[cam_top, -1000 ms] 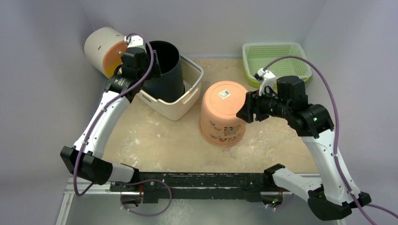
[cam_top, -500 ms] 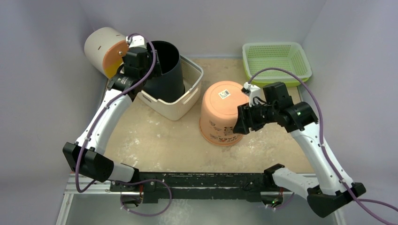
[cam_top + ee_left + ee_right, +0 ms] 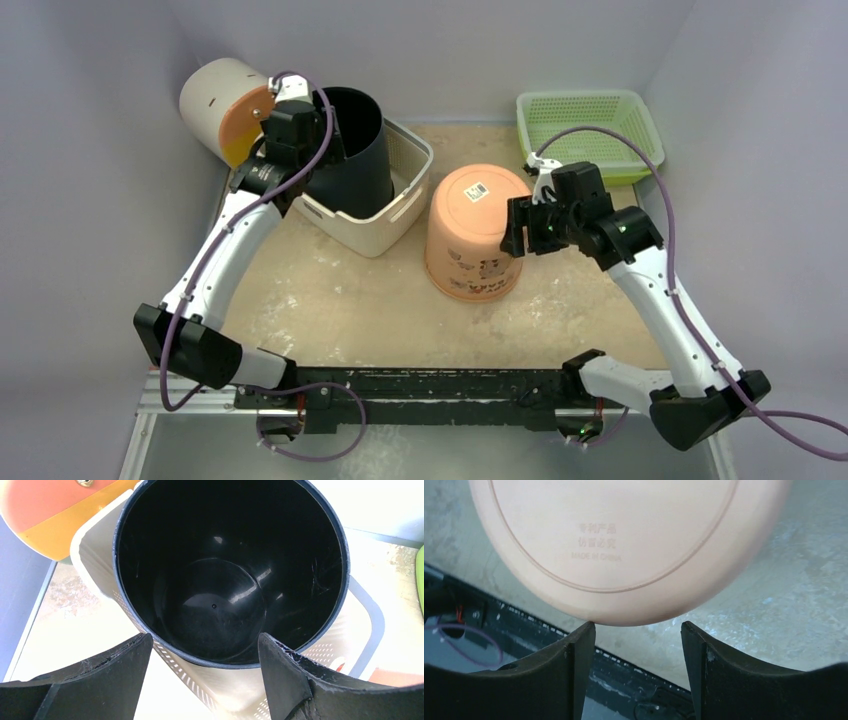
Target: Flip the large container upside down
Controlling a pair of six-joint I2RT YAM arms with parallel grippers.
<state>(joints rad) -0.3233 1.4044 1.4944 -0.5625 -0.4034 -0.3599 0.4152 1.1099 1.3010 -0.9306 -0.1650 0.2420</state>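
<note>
Right arm reaches in from the right of the overhead frame. The right gripper is spread wide, empty, with one fingertip at the base edge of the orange bucket.

Bucket has nudged slightly toward upper left. It sits centre frame on the table, base up and flat on its rim, so I judge the flip essentially done.

- **Bucket:** smooth matte plastic, tapered, moulded ring on the base, barcode sticker.
- **Black bin:** glossy, round, upright in a perforated white basket, upper left.
- **Left gripper:** unmoved, splayed above the bin, holding nothing.
</note>
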